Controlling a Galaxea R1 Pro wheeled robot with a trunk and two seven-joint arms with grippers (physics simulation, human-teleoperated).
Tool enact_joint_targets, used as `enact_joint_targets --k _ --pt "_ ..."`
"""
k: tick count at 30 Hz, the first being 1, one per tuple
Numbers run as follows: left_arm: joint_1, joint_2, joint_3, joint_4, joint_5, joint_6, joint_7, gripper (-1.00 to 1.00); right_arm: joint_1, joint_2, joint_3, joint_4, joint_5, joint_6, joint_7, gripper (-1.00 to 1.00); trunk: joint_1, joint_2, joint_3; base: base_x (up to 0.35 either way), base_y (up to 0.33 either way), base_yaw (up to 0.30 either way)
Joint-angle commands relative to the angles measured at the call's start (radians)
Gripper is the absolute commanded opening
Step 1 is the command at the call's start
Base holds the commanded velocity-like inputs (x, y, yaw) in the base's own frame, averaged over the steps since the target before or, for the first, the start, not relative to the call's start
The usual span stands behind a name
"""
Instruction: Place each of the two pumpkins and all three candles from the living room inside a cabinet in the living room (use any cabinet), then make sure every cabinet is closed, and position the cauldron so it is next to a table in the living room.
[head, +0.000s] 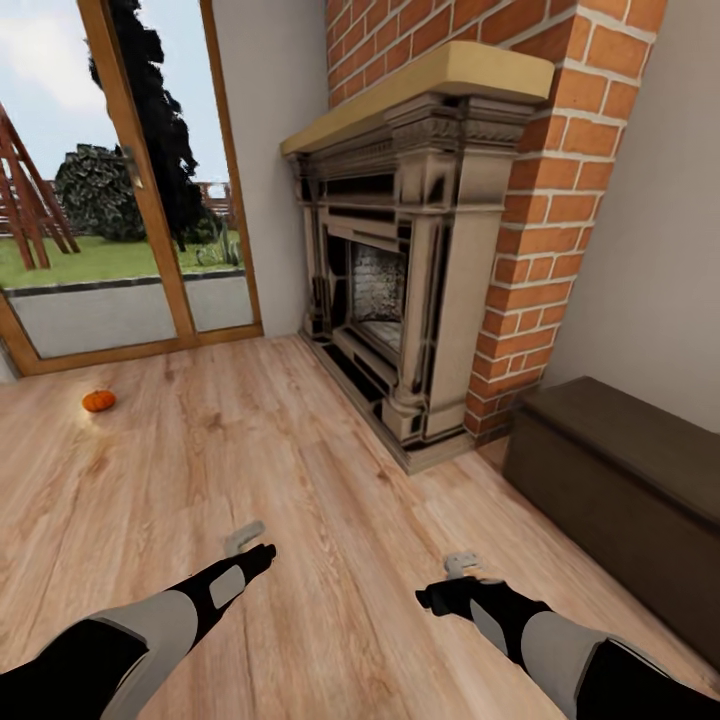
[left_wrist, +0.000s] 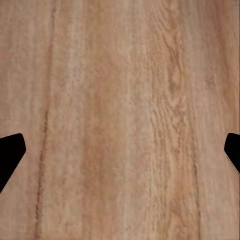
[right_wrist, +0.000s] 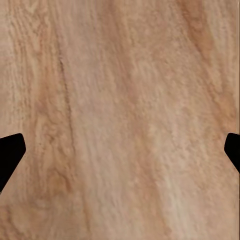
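pumpkin (head: 98, 401): one small orange one is seen on the wood floor (head: 300, 480), left-middle of the head view, near the glass doors (head: 120, 200) at upper left. Nothing is touching it, and it sits well apart from both arms.

how it'll handle: probably light and rigid, judging by the size. The ribbed, squat shape could be a bit slippery on rounded sides, so a grip across the widest part of the belly is likely safest. The stem looks too small to be trusted, tbh.

cabinet (head: 620, 490): the long low dark-brown unit is seen at the right edge of the head view, just beside the brick fireplace (head: 420, 250). It looks closed from this angle, so nothing can be said about what's inside. No drawer is seen pulled out.

left end effector (head: 245, 538): held low over bare floor at lower centre-left, nothing held. In the left wrist view the fingers (left_wrist: 11, 152) sit at the frame edges, so it's spread wide.

right end effector (head: 462, 565): same deal at lower centre-right, fingers (right_wrist: 11, 152) wide apart, empty, plain planks underneath.

task progress: early-ish by the look of it, since this pumpkin is not yet put away.
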Motion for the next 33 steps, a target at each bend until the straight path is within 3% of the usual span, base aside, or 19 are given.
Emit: enact_joint_targets --k 1,7,33 --pt "-0.001 -0.001 -0.008 0.002 0.007 -0.002 0.002 1.00 -0.001 0.000 0.007 0.000 0.005 0.003 0.002 1.00 0.000 0.000 0.000 0.292 0.000 0.231" --pt "-0.001 -0.001 -0.008 0.002 0.007 -0.002 0.002 1.00 -0.001 0.000 0.007 0.000 0.036 0.004 0.002 1.00 0.000 0.000 0.006 0.292 0.008 0.233" --pt "-0.001 -0.004 -0.008 0.003 0.007 -0.002 0.002 1.00 -0.001 0.000 0.007 0.000 0.040 0.005 0.002 1.00 0.000 0.000 0.031 0.268 0.075 0.235"
